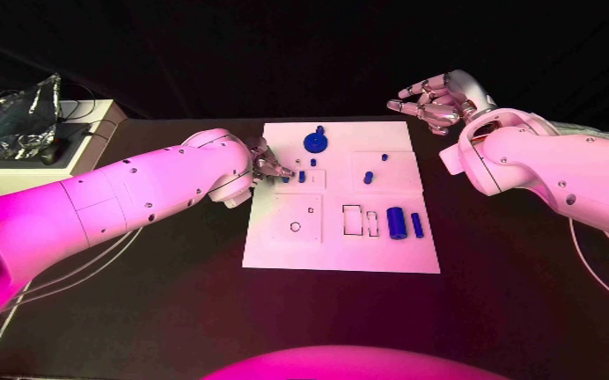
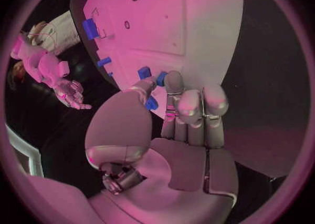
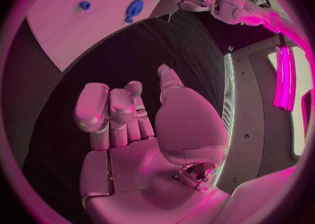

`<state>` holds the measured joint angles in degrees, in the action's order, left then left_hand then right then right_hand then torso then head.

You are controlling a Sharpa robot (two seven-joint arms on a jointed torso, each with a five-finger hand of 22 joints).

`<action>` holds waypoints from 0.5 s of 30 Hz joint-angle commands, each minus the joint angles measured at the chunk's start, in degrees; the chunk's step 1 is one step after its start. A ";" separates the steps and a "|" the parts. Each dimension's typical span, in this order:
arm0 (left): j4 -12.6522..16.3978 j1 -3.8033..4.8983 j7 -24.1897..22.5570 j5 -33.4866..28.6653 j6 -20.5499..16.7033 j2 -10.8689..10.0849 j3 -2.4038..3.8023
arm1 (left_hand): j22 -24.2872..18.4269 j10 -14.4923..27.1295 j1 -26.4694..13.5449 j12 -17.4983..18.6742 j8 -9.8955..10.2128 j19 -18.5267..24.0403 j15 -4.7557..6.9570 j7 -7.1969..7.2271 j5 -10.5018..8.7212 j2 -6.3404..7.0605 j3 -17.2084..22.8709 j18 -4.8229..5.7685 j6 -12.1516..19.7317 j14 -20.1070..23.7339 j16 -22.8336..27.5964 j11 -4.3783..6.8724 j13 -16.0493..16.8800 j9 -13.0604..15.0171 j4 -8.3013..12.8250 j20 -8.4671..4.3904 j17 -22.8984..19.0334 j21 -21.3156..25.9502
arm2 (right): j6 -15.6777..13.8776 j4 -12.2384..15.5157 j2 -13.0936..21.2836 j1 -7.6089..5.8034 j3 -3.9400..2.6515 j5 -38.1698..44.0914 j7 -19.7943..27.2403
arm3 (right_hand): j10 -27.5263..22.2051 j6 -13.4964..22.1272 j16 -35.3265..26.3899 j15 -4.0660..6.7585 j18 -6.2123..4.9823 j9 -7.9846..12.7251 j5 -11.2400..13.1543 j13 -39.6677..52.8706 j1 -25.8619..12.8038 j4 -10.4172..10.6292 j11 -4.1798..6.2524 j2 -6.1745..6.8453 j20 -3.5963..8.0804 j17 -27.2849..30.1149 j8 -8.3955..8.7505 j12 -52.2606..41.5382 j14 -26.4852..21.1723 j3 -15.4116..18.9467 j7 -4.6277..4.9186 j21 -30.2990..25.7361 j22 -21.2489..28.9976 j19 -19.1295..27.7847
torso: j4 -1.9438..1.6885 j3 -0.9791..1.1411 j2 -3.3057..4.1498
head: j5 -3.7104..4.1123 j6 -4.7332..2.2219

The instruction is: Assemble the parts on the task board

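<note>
The left hand (image 1: 269, 165) pinches a small blue part (image 2: 146, 72) at the task board's (image 1: 341, 252) left edge, frame centre; it looks light, stiff and slippery, best gripped by its sides. The right hand (image 1: 438, 103) hovers empty, fingers apart.

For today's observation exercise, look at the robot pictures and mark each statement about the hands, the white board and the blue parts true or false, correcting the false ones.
1. The left hand is at the left edge of the task board, its fingers at small blue parts. True.
2. The right hand holds a blue part. False: it holds nothing, fingers partly curled, off the board's far right corner.
3. Two blue cylinders lie side by side on the board's right half. True.
4. The blue disc-shaped part lies off the board on the black table. False: it lies on the board near its far edge.
5. Both hands touch the board. False: the right hand is raised clear of it.
</note>
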<state>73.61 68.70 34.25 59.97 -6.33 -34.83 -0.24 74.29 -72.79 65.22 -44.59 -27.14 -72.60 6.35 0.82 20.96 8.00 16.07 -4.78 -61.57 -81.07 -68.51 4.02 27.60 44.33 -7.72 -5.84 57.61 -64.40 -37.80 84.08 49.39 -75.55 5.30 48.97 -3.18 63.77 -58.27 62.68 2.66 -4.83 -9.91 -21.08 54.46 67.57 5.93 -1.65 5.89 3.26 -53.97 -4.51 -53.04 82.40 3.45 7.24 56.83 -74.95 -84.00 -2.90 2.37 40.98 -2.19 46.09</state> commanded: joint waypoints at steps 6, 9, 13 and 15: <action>0.60 -0.36 0.29 -0.23 0.53 -0.47 0.08 | 0.18 0.05 -0.08 -0.59 -0.86 -0.51 -0.02 0.24 0.18 -2.02 -12.11 0.58 -0.13 -0.01 -0.30 0.14 -0.10 0.45 -2.93 0.23 0.08 0.50 | 0.43 0.09 0.07 0.03 -0.01 0.55 0.52 | -0.40 -0.20 0.11 0.26 -0.75 0.06 -0.24 0.03 -0.02 -0.27 0.19 -0.64 0.40 0.04 0.17 -0.29 -0.11 0.00 0.30 0.09 -7.42 -1.83 | 0.05 -0.02 0.00 | 0.07 -0.15; 1.02 -0.40 0.20 -0.21 0.08 -0.89 0.24 | 0.32 0.16 0.14 -0.66 -0.88 -0.59 0.05 -0.03 0.02 -2.98 -16.90 0.48 0.02 -0.01 -0.34 -0.06 -0.14 0.48 -4.17 0.36 0.06 0.48 | 0.42 0.09 0.11 0.04 -0.01 0.55 0.53 | -0.41 -0.06 0.05 0.25 -0.76 0.09 -0.27 -0.02 -0.09 -0.21 0.16 -0.64 0.39 0.05 0.21 -0.22 -0.10 0.01 0.34 -0.01 -7.41 -1.84 | 0.03 -0.03 -0.01 | 0.17 -0.16; 1.78 -0.43 0.05 -0.13 -0.77 -1.56 0.44 | 0.42 0.19 0.59 -0.80 -0.98 -0.63 -0.01 -0.14 -0.10 -5.04 -24.48 0.41 0.10 -0.01 -0.43 -0.16 -0.21 0.53 -5.13 0.47 0.01 0.67 | 0.38 0.09 0.18 0.05 -0.01 0.55 0.50 | -0.41 -0.06 0.05 0.25 -0.76 0.09 -0.27 -0.02 -0.09 -0.21 0.16 -0.64 0.39 0.05 0.21 -0.22 -0.10 0.01 0.34 -0.01 -7.41 -1.84 | 0.00 -0.03 0.00 | 0.19 -0.18; 2.05 -0.43 -0.01 -0.02 -1.05 -1.78 0.55 | 0.47 0.23 0.29 -0.84 -0.98 -0.64 0.00 -0.12 -0.10 -5.34 -25.48 0.37 0.12 -0.01 -0.33 -0.22 -0.22 0.52 -5.92 0.48 -0.15 0.70 | 0.37 0.08 0.19 0.06 -0.01 0.55 0.50 | -0.41 -0.06 0.05 0.25 -0.76 0.09 -0.27 -0.02 -0.09 -0.21 0.16 -0.64 0.39 0.05 0.21 -0.22 -0.10 0.01 0.34 -0.01 -7.41 -1.84 | -0.01 -0.04 -0.01 | 0.22 -0.27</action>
<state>75.30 68.27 34.31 59.94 -6.63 -36.56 0.22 74.71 -72.70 65.53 -45.12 -27.81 -73.01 6.34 0.79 21.01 3.03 -9.03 -4.78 -61.52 -81.07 -68.67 4.11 27.42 44.84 -13.50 -5.42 57.56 -64.07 -37.80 84.09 49.56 -75.53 5.30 48.97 -3.16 63.63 -58.25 62.68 2.66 -4.82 -9.92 -21.08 54.46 67.57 5.93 -1.51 5.89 3.26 -53.96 -4.51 -53.03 82.40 3.45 7.23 56.83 -74.94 -84.00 -2.87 2.35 40.98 -2.00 45.90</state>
